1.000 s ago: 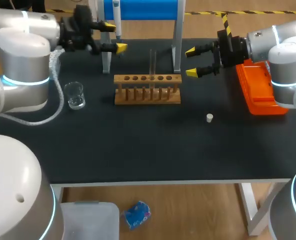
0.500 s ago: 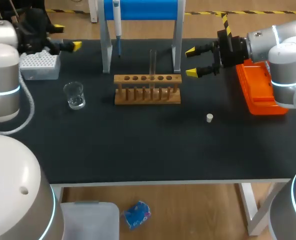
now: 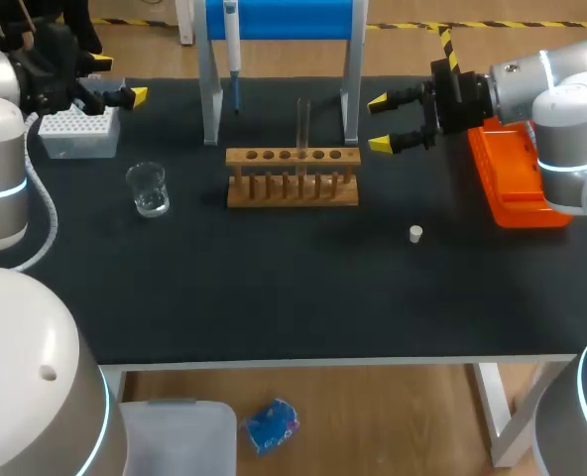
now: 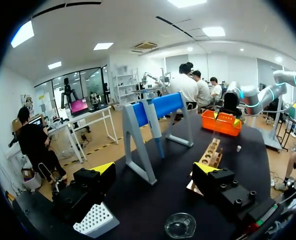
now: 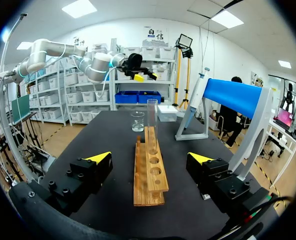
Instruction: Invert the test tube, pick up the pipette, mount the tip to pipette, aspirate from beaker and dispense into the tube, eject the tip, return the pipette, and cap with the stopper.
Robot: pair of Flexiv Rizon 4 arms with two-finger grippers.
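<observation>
— What do we have on the black table point(image 3: 274, 297)?
— The blue stand point(image 3: 279, 18) at top centre, with the pipette point(image 3: 232, 40) hanging from it. The orange tray point(image 3: 512, 178) sits at right. The wooden rack point(image 3: 292, 178) is mid-frame, test tube point(image 3: 302, 124) upright in it.
— And our grippers?
— Left gripper point(image 3: 118, 79) upper left by the tip box point(image 3: 75, 134), right gripper point(image 3: 379, 123) upper right. Both gape wide, empty. Beaker point(image 3: 148, 188) at left, stopper point(image 3: 415, 234) right of centre.

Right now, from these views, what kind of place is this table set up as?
Most likely a chemistry-style lab bench: a wooden rack holds an upright test tube, a pipette hangs on a blue stand, and a glass beaker stands nearby.
</observation>
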